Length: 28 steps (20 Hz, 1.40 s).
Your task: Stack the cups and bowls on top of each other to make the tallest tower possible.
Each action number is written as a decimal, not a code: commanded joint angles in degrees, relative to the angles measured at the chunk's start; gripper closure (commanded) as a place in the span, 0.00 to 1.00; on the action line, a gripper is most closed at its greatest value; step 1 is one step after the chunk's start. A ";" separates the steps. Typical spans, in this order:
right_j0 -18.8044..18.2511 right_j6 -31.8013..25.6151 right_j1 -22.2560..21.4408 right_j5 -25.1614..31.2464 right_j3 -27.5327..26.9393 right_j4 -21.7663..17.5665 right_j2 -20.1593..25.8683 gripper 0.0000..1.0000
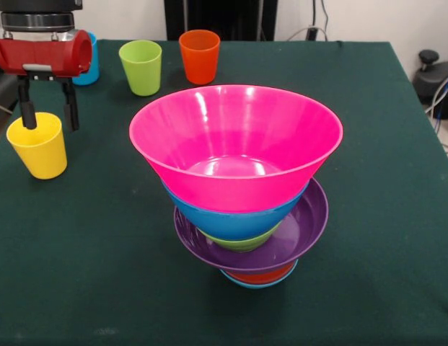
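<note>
The tower stands mid-table: a light-blue bowl (247, 282) lowest, then an orange bowl (261, 275), the wide purple bowl (299, 231), a green bowl (242, 242), the deep blue bowl (227, 220) and the large pink bowl (234, 144) on top. The yellow cup (38, 148) stands upright at the left. My gripper (49, 124) is open just above it, one fingertip at the cup's rim and the other beside its right side. The lime green cup (141, 66) and orange cup (199, 55) stand at the far edge. The blue cup (91, 63) is partly hidden behind my red wrist.
The table (382, 144) is covered in dark green cloth. Its right edge runs down the picture's right side, with a black device (434, 76) and cables beyond it. The robot's pedestal is at the top left.
</note>
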 commanded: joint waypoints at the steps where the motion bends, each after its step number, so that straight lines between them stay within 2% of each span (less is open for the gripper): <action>1: 0.26 1.17 3.12 -0.83 2.87 -3.46 2.36 0.00; 11: 0.23 1.83 4.82 -2.36 3.45 -3.78 2.66 0.00; 20: 1.91 3.51 4.55 -3.02 3.28 -3.10 2.33 0.00; 28: 2.29 2.38 7.10 -4.24 0.63 -3.53 3.54 0.00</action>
